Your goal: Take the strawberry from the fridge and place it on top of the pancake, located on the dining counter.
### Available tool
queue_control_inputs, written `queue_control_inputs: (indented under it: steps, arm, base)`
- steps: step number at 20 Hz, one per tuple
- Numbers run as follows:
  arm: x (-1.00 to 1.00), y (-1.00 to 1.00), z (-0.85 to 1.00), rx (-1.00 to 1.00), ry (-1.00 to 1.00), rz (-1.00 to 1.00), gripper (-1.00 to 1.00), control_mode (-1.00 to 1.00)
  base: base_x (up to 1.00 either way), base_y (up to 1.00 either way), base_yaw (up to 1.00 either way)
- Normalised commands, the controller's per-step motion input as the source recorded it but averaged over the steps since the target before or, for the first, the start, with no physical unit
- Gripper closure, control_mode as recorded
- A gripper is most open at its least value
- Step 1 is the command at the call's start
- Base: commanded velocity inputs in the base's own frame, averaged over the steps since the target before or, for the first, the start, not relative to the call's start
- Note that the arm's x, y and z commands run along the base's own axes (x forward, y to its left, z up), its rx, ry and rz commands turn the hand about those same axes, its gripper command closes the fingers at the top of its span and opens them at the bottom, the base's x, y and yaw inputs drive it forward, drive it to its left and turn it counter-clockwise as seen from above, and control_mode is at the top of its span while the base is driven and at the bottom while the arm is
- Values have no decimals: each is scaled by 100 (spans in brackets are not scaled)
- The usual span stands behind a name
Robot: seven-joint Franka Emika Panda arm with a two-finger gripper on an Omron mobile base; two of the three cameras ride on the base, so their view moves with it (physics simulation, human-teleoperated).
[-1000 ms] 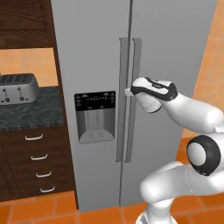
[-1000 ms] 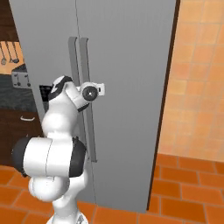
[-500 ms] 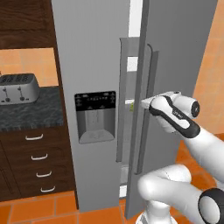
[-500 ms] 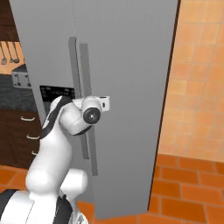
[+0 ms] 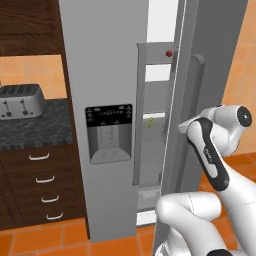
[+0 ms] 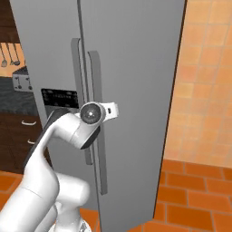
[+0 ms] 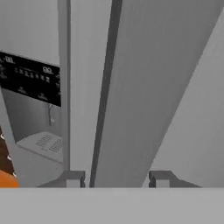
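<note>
Strawberry (image 5: 169, 53), if the tiny red dot high in the opened gap is indeed the berry, sits on an upper level inside the fridge (image 5: 107, 75), close behind the inner edge of the right-hand door (image 6: 136, 90); it is too small to identify with certainty. That door stands partly open in the left base view, showing white shelves and a small yellow-green item lower down, while the left door with its black dispenser panel (image 5: 108, 117) is closed. The gripper (image 7: 117, 178) is at the right door's long vertical handle (image 5: 192, 110), about mid-height: in the hand view the handle bar runs up between the two fingertips, one on each side, with the jaws spread apart around it rather than pressed together; whether the pads actually touch the bar cannot be told. The relation that matters next is this: the red dot lies well above the gripper and to the robot's left of it, deeper in than the door plane, so the hand is on the outer face of the very door that half-screens the shelf. By judgement, the gap looks too narrow for the arm to pass, so the door would need to swing wider, after which the hand would have to let go of the handle, rise and reach in leftward. A toaster (image 5: 18, 99) stands on the dark worktop (image 5: 35, 127) beside the fridge, clear of the arm.
</note>
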Motion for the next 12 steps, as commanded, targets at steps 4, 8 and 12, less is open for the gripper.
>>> queue_control_inputs:
  steps: [4, 8, 12]
  arm:
    - [0, 1, -22, -9, 0, -2, -100, -100]
    - [-59, -48, 8, 0, -2, -12, -100, -100]
    - [-71, 34, 57, -11, -4, -16, -100, -100]
  base:
    - [0, 0, 0]
    - [0, 0, 0]
    - [0, 0, 0]
